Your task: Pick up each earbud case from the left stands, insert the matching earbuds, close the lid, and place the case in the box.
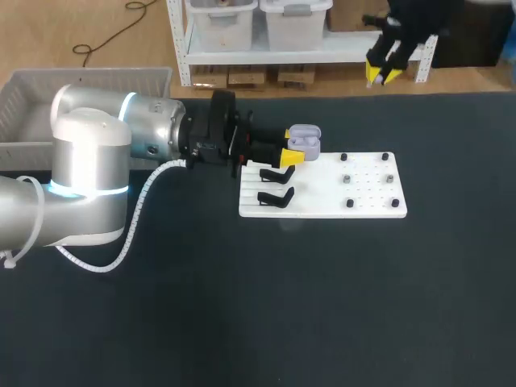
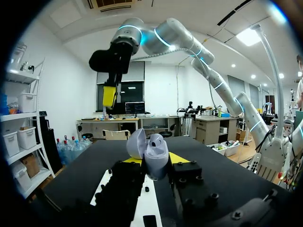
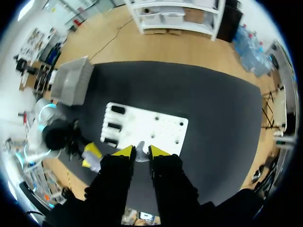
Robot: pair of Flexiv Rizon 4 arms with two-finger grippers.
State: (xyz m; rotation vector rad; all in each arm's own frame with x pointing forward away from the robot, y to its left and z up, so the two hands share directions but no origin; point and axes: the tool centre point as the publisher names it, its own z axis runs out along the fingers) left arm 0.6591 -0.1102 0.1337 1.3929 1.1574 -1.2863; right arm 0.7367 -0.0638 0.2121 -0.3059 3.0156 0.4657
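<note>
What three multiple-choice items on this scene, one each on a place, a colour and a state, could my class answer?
1. Where is the earbud case? A in the box; B held in the left hand; C lying on the dark table.
2. What colour is the case? A bright red; B dark green; C pale lilac.
3. How is the case's lid? A open; B shut; C taken off.
Answers: 1 B, the left wrist view shows it between that hand's yellow tips; 2 C, head and left wrist views both show pale lilac; 3 A, the lid is tilted back from the body.
</note>
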